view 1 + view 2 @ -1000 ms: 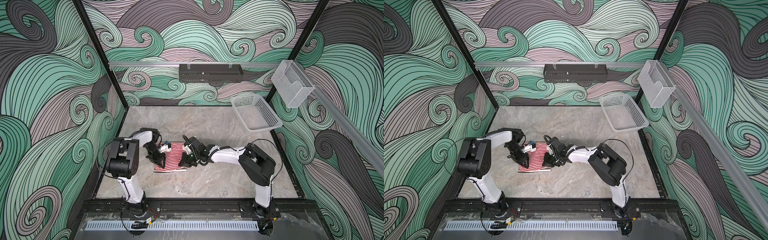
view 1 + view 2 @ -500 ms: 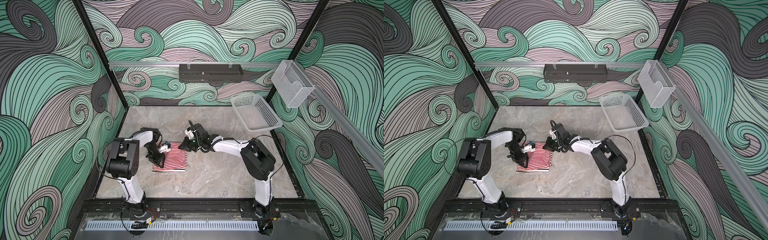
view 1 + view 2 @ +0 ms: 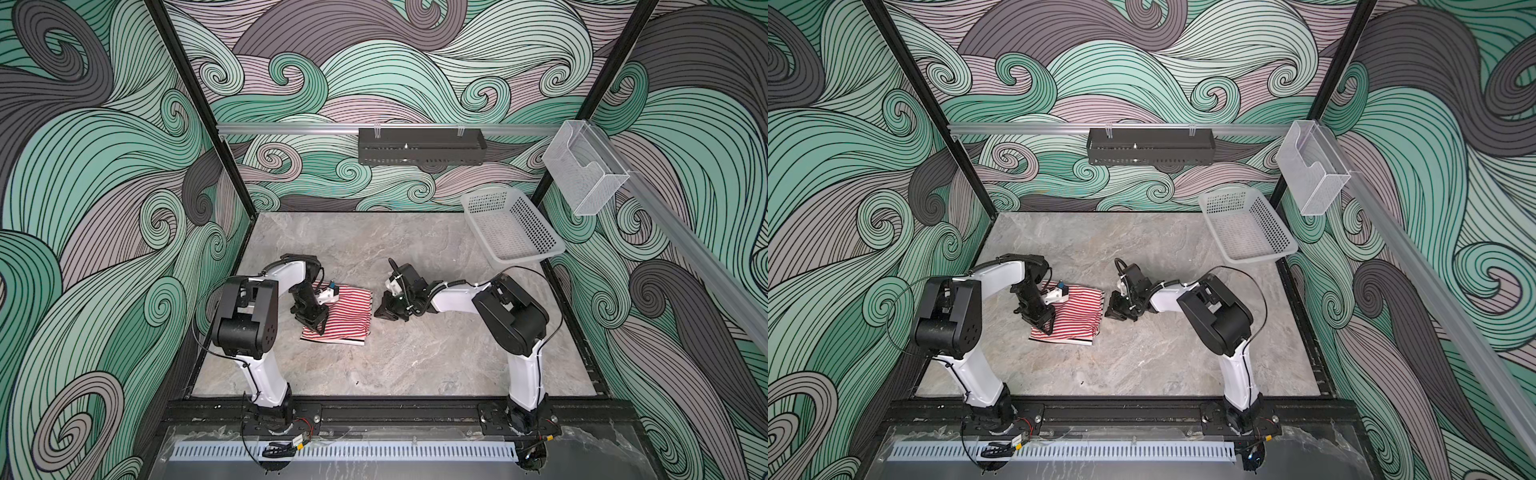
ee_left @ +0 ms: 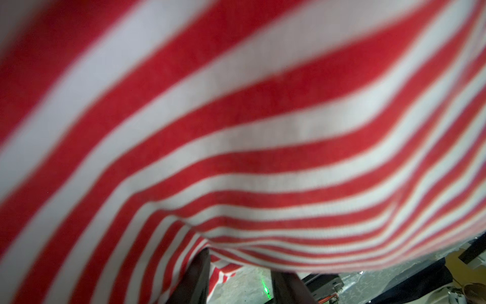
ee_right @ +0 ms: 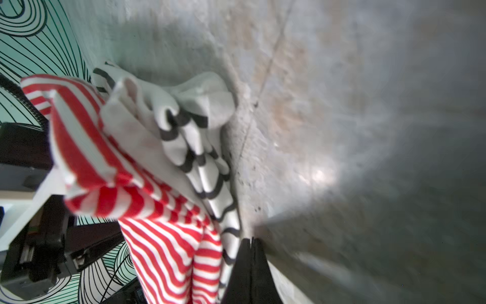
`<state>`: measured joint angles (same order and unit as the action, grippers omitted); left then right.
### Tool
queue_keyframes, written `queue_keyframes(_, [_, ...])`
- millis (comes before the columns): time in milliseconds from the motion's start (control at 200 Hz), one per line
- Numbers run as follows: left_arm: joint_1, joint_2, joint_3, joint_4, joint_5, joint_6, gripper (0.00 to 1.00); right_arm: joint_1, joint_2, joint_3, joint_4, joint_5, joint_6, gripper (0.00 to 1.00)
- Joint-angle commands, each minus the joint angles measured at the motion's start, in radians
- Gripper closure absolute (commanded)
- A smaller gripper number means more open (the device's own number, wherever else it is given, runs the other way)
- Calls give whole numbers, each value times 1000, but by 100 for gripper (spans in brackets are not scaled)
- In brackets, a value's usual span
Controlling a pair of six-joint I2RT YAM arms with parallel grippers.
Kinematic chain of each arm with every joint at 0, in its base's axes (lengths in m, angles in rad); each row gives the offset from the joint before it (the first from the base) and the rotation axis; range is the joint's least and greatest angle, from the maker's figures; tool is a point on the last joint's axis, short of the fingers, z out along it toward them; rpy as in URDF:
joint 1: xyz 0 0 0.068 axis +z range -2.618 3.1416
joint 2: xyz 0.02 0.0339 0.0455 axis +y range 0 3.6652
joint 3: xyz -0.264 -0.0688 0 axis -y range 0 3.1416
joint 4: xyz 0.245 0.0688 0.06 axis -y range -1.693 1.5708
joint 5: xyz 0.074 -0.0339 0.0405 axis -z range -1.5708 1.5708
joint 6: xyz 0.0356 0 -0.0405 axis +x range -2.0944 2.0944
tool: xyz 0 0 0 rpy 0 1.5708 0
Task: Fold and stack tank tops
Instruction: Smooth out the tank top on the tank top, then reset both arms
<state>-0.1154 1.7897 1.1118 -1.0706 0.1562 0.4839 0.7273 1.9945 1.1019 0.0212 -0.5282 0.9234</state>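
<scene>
Tank tops: 2, both folded, in 1 pile left of centre on the table (image 3: 415, 365).

- Red-and-white tank top (image 3: 345, 309) on top. Black-and-white tank top (image 5: 202, 163) underneath, against the table. In both top views it shows only as a thin edge along the pile's near and right sides.
- Pile looks close to square, perhaps a little longer far-to-near. Red stripes run roughly left-right.
- Left gripper (image 3: 315, 322) sits on the pile's left part, pointing down into the cloth. In the left wrist view its fingers (image 4: 194, 279) stand partly apart, with table and a scrap of stripe between them. I see no pinch on the fabric, though cloth close to the lens hides most of that view.
- Right gripper (image 3: 384, 312) is low, just right of the pile's right edge, tips toward it. Its fingers (image 5: 246, 263) are pressed together with nothing between.
- Basket (image 3: 536, 253) far right, well apart.

Judgement: stacking looks essentially done. The pile lies directly under the left gripper and immediately left of the right one, so either arm can reach it; the left is nearer. Any sideways nudge from the right would push across the folds and could skew the top layer.
</scene>
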Motion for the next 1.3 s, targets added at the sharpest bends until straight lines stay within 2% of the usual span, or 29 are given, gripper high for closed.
queue_keyframes(0, [11, -50, 38, 30, -56, -13, 57, -5, -95, -20, -65, 55, -51, 93])
queue_keyframes(210, [9, -136, 125, -39, 45, -11, 55, -6, -172, -44, -133, 85, -95, 74])
queue_keyframes(370, [-14, -153, 184, -81, 124, 1, 54, -7, -196, -66, -133, 102, -102, 67])
queue_keyframes(460, [-33, -135, 184, -72, 108, -6, 54, -15, -208, -72, -153, 123, -120, 61])
queue_keyframes(540, [-29, -121, 180, -31, 48, -43, 54, -31, -240, -76, -186, 144, -151, 56])
queue_keyframes(636, [27, -141, 165, 73, -55, -119, 54, -67, -293, -80, -253, 185, -206, 51])
queue_keyframes(691, [92, -168, 162, 128, -55, -151, 53, -92, -332, -86, -289, 223, -252, 49])
queue_keyframes(781, [192, -257, 102, 292, 0, -211, 50, -143, -403, -79, -368, 313, -333, 46])
queue_keyframes(826, [223, -305, 53, 392, 12, -258, 43, -174, -437, -78, -399, 350, -367, 45])
queue_keyframes(921, [233, -363, -16, 525, -3, -320, 27, -267, -495, -77, -432, 381, -419, 44])
queue_keyframes(1051, [248, -391, -88, 676, 15, -406, 23, -405, -561, -91, -438, 411, -470, 42])
queue_keyframes(1101, [254, -390, -141, 772, 14, -431, 17, -462, -581, -97, -438, 431, -490, 41])
queue_keyframes(1166, [262, -376, -193, 872, 46, -442, 15, -535, -606, -111, -439, 456, -510, 41])
queue_keyframes(1211, [262, -331, -208, 906, 80, -449, 14, -592, -623, -123, -438, 454, -517, 41])
queue_keyframes(1296, [262, -262, -192, 905, 174, -471, 5, -681, -655, -152, -428, 428, -515, 41])
